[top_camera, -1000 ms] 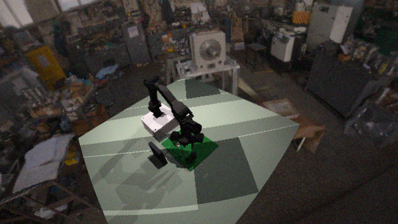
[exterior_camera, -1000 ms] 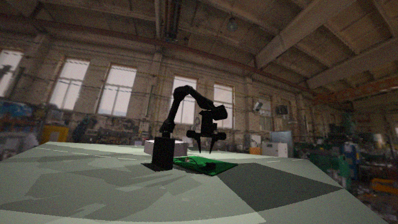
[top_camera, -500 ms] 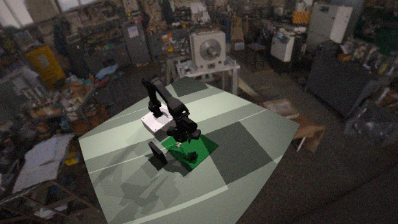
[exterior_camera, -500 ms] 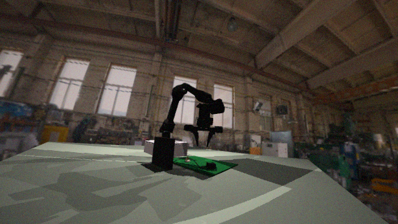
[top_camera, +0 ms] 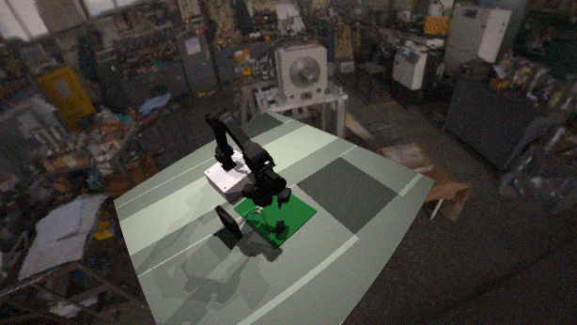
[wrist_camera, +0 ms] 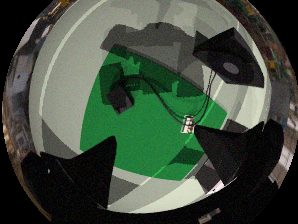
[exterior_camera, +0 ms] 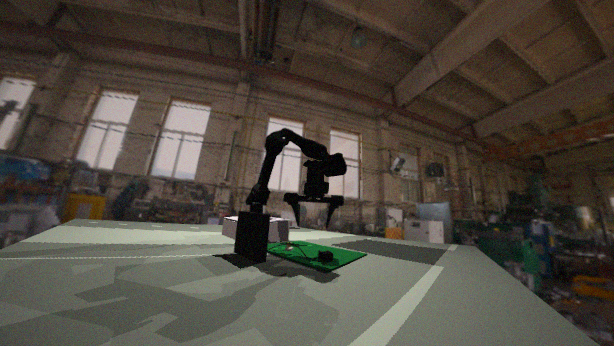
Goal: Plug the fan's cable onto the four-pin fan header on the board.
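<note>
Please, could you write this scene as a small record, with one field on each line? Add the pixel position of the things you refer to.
end effector: point(top_camera: 270, 199) point(exterior_camera: 313, 225) point(wrist_camera: 155, 132) open, above the board, holding nothing
board: point(top_camera: 301, 211) point(exterior_camera: 345, 254) point(wrist_camera: 145, 145) green, flat on the table point(top_camera: 324, 263) point(exterior_camera: 175, 305) point(wrist_camera: 60, 65)
dark block: point(top_camera: 280, 226) point(exterior_camera: 326, 256) point(wrist_camera: 120, 100) on the board
white piece: point(top_camera: 258, 209) point(exterior_camera: 289, 247) point(wrist_camera: 188, 124) small, over the board, thin dark cables beside it
fan: point(top_camera: 228, 222) point(exterior_camera: 251, 236) point(wrist_camera: 231, 57) dark, square, standing beside the board
plug seating: cannot tell
</note>
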{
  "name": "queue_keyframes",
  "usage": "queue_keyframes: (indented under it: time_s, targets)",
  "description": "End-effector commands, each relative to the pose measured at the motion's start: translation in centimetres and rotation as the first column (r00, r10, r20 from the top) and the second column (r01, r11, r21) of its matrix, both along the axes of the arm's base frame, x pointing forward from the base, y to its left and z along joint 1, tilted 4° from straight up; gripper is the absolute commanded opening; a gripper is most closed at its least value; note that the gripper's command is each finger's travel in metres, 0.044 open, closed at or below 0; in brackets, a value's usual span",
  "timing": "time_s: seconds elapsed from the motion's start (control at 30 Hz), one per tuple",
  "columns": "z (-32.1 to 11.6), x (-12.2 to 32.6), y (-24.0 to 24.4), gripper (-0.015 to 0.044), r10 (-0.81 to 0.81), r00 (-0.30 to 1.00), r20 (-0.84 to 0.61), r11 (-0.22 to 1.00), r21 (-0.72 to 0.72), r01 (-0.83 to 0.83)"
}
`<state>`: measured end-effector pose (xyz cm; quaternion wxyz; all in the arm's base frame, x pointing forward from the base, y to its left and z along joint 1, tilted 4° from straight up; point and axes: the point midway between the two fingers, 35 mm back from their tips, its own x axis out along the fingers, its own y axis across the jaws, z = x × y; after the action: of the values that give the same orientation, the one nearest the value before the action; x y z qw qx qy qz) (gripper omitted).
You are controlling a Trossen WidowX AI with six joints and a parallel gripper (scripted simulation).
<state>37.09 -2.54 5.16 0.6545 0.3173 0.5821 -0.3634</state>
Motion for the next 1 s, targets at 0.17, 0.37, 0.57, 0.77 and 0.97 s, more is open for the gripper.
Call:
queue_keyframes:
  time_s: [0.17,0.37,0.57,0.77,0.97]
  targets:
    - [-0.2,-0.1,-0.1,0.0440,0.001,1.000,-0.004,1.000,-0.003,-0.001]
    - [-0.2,-0.1,-0.1,0.0440,0.001,1.000,-0.004,1.000,-0.003,-0.001]
    - [0.0,0.1,0.0,0.0414,0.003,1.000,-0.002,1.000,0.001,-0.003]
    - [0.7,3.0,-0.4,0.0256,0.111,0.991,-0.069,0.993,0.052,-0.108]
    - [1.1,5.4,-0.9,0.0210,0.245,0.961,-0.130,0.965,0.123,-0.230]
